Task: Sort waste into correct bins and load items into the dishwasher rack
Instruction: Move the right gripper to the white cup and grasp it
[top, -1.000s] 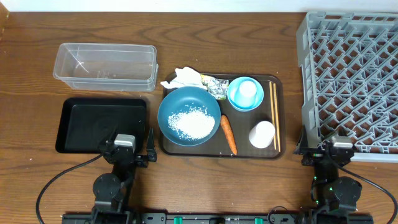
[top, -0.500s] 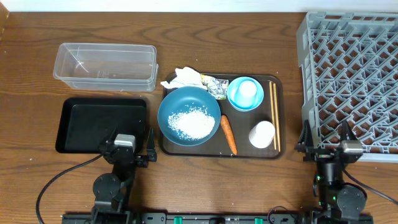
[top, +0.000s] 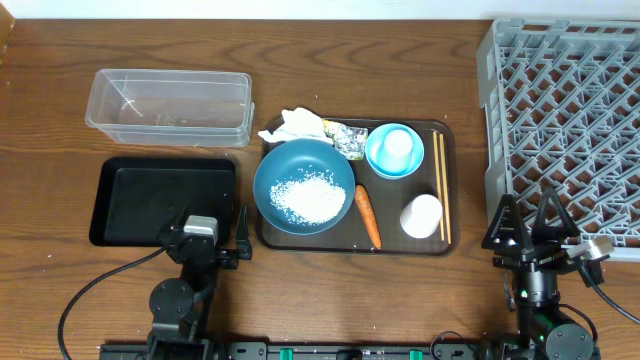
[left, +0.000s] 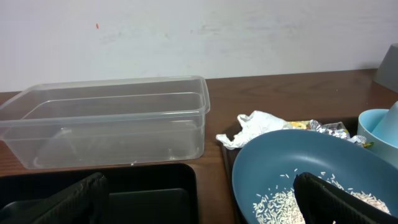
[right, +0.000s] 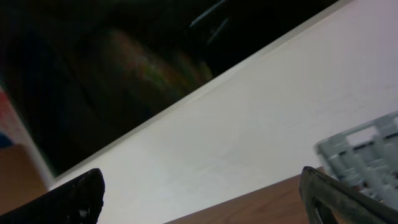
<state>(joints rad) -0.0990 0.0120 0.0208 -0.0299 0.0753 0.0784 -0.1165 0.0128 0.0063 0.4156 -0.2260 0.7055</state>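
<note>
A dark-blue bowl (top: 285, 165) with loose rice (top: 305, 197) sits on a brown tray (top: 400, 243). On the tray too are a carrot (top: 367, 215), a tissue (top: 295, 125), a foil wrapper (top: 347, 138), a light-blue bowl (top: 378, 158) holding a white cup (top: 397, 146), another white cup (top: 421, 215) and chopsticks (top: 440, 185). The black bin (top: 165, 200) and clear tub (top: 170, 105) lie to the left, the grey rack (top: 565, 130) to the right. My left gripper (top: 205, 237) is open by the black bin. My right gripper (top: 528, 222) is open at the rack's front edge.
The left wrist view shows the clear tub (left: 106, 121), black bin (left: 149, 193), bowl (left: 298, 162), tissue (left: 255, 124) and my open fingers (left: 199, 205). The right wrist view tilts up at the wall, with a rack corner (right: 367, 155) and open fingers (right: 205, 205).
My right arm has shifted a little to the right and tipped up, its spread fingers now showing at the rack's front edge. The left arm has not moved.
</note>
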